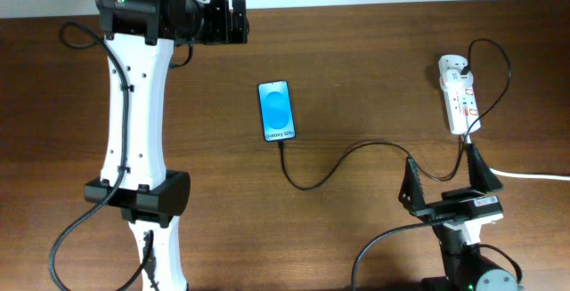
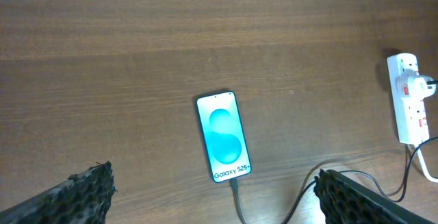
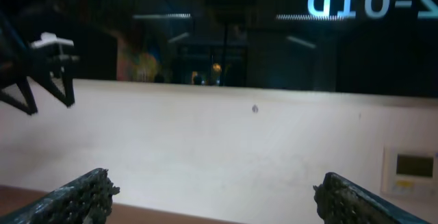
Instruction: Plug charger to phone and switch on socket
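Observation:
The phone [image 1: 276, 109] lies flat mid-table with its blue screen lit; it also shows in the left wrist view [image 2: 223, 136]. The thin black charger cable [image 1: 329, 171] is plugged into the phone's near end and runs right to the white socket strip [image 1: 458, 93], also seen in the left wrist view [image 2: 408, 101]. A white adapter sits in the strip's far end. My left gripper [image 1: 233, 22] is open and empty, high at the far left; its fingers frame the phone [image 2: 213, 191]. My right gripper [image 1: 450, 168] is open and empty near the front right, pointing at the wall [image 3: 213, 195].
The thick white mains cord [image 1: 534, 176] runs off the right edge. The left arm's white body [image 1: 134, 104] stretches along the table's left side. The right arm's base [image 1: 468, 255] sits at the front right.

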Available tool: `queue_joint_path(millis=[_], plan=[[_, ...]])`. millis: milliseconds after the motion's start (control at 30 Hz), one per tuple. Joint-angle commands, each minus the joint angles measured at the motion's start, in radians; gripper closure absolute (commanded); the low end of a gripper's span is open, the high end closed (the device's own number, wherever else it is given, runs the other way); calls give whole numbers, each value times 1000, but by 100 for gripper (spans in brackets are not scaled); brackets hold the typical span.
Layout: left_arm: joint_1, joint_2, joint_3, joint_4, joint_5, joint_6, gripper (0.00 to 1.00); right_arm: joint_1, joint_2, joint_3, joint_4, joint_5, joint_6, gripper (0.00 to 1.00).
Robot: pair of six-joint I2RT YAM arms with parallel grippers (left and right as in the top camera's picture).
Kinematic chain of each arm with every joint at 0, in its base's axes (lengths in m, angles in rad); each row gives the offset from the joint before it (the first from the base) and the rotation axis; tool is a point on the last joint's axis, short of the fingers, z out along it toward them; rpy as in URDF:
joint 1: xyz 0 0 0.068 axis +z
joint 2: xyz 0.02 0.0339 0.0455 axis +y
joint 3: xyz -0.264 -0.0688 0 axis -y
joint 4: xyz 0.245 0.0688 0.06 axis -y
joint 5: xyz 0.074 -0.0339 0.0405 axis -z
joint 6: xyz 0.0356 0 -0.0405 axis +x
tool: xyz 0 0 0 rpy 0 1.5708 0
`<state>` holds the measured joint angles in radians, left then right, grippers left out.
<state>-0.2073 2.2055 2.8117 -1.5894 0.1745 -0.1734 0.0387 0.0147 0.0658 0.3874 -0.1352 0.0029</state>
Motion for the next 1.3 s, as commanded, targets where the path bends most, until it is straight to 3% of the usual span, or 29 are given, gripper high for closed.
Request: queue_joint_path(millis=[0,167,367,1267], plan=[[1,14,-1,1,-7,10,1,-6,-11,-53,10,1,5,2],[1,14,-1,1,-7,10,1,-6,-11,-60,-106,1,5,2],[1,14,-1,1,-7,10,1,-6,-11,-60,-453,-14,5,2],[1,14,-1,1,-7,10,1,-6,-11,-60,-454,-10,5,2]])
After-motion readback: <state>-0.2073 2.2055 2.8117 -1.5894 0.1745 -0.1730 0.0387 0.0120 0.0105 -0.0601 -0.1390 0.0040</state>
